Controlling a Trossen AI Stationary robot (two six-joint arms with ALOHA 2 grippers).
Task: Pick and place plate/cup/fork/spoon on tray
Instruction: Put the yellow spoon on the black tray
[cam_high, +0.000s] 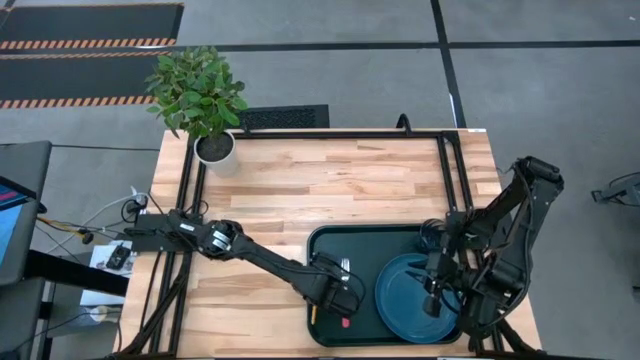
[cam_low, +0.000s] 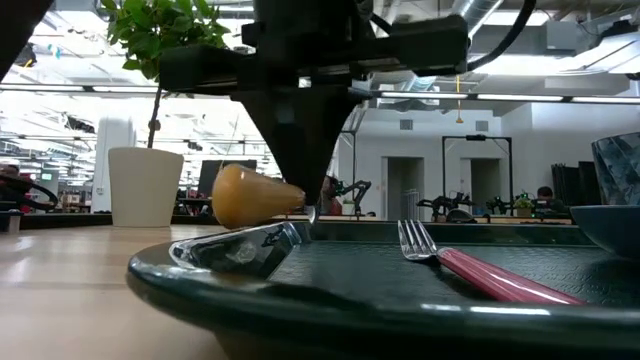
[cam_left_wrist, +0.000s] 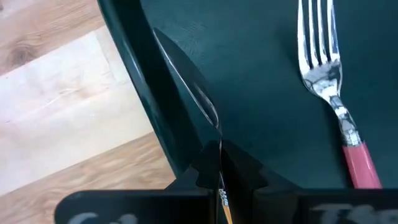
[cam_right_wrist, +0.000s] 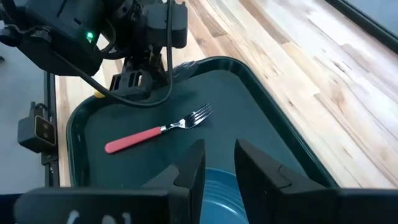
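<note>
The dark green tray (cam_high: 330, 238) lies at the table's near right. On it are the teal-blue plate (cam_high: 405, 300), the red-handled fork (cam_right_wrist: 155, 132) and, at its far right, the smoky cup (cam_low: 618, 165). My left gripper (cam_high: 335, 292) is at the tray's left rim (cam_left_wrist: 143, 93), shut on the orange-handled spoon (cam_left_wrist: 202, 106). My right gripper (cam_right_wrist: 217, 165) is open above the plate (cam_right_wrist: 214, 186) and holds nothing. My left gripper pinches the spoon's thin neck (cam_left_wrist: 221, 186), where the metal meets the orange handle, between its two fingers. The fingers come from above. The spoon is tilted: its bowl (cam_low: 238, 250) rests low against the tray's inner left wall, and its handle end (cam_low: 245, 195) sticks up past the rim.
A white plant pot (cam_high: 214, 148) stands at the table's far left corner. Black frame rails run along the table's left, far and right sides. Bare wood lies left of and beyond the tray. The fork (cam_left_wrist: 336, 106) lies just beside the spoon on the tray floor.
</note>
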